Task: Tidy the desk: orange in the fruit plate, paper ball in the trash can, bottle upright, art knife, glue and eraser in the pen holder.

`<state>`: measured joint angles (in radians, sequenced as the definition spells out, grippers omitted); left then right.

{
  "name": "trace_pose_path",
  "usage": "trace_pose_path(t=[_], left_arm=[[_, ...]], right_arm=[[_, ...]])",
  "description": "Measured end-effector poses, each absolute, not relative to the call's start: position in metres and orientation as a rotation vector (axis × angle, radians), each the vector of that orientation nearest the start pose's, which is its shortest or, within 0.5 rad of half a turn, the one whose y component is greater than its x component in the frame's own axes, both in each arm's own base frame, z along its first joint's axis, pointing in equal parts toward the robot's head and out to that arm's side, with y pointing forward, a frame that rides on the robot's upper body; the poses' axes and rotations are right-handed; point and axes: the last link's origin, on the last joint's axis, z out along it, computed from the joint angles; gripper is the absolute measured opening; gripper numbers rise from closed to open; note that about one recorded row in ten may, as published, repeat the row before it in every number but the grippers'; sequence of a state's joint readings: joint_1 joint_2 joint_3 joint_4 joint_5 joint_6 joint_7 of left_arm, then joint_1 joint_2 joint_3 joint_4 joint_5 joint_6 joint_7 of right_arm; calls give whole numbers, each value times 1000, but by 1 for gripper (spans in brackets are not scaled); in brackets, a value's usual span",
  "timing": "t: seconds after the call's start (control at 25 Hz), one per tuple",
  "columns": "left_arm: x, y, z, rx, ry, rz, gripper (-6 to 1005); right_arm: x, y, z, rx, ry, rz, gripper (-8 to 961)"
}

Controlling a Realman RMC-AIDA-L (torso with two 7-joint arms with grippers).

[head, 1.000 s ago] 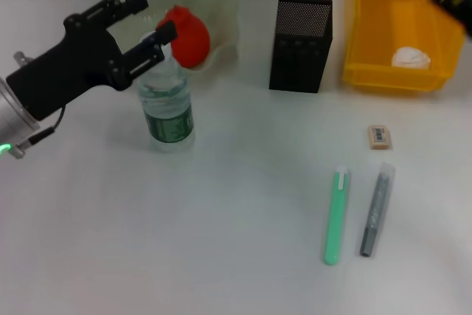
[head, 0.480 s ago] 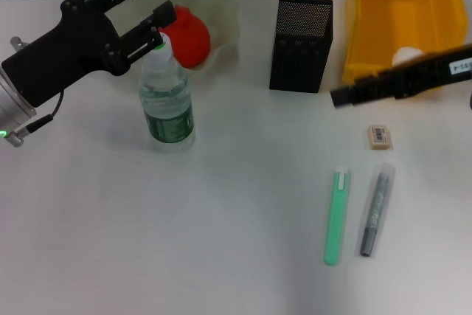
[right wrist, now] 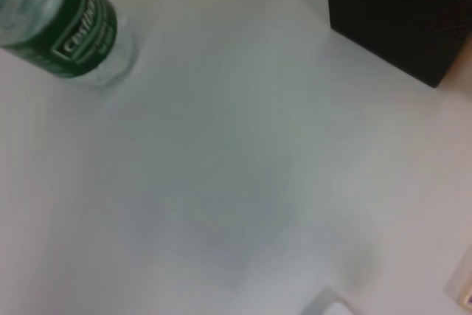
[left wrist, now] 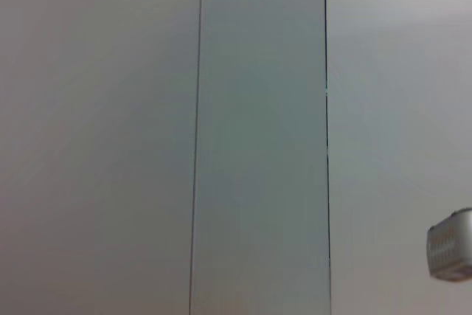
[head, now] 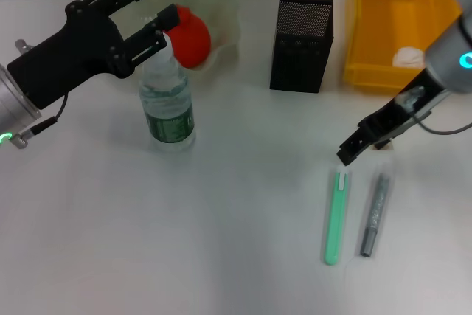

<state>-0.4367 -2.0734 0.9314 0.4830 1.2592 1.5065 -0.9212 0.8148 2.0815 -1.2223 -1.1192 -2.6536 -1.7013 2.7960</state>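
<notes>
The bottle (head: pixel 168 105) stands upright on the table; it also shows in the right wrist view (right wrist: pixel 63 23). My left gripper (head: pixel 155 4) is open, its fingers just above and behind the bottle's top. The orange (head: pixel 189 35) lies in the fruit plate (head: pixel 221 5). The paper ball (head: pixel 410 57) lies in the trash can (head: pixel 369 27). My right gripper (head: pixel 352 148) hangs low over the table above the tip of the green art knife (head: pixel 336 215). It covers the eraser. The grey glue stick (head: pixel 375 213) lies beside the knife. The pen holder (head: pixel 301 35) stands upright.
The pen holder also shows in the right wrist view (right wrist: pixel 398 12). The left wrist view shows grey wall panels and a grey object at the right edge. The white table (head: pixel 221 241) has open room at the front and middle.
My right arm has swung down from above the trash can to the table by the eraser and art knife. My left gripper has lifted slightly from around the bottle's cap.
</notes>
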Motion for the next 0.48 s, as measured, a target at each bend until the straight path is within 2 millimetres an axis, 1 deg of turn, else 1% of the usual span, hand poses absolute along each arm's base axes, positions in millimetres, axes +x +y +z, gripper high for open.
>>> trace_pose_path(t=[0.08, 0.12, 0.2, 0.44, 0.48], left_arm=[[-250, 329, 11, -2264, -284, -1131, 625], [-251, 329, 11, -2260, -284, -1125, 625], [-253, 329, 11, -2256, -280, -1116, 625], [-253, 333, 10, -2255, -279, -1088, 625], [-253, 333, 10, -2255, -279, -1088, 625]], right_arm=[[169, 374, -10, -2462, 1374, -603, 700], [170, 377, -18, -2461, 1369, -622, 700], [170, 379, -26, -2467, 1361, -640, 700], [166, 384, -42, -2483, 1342, -670, 700], [166, 384, -42, -2483, 1342, -670, 700]])
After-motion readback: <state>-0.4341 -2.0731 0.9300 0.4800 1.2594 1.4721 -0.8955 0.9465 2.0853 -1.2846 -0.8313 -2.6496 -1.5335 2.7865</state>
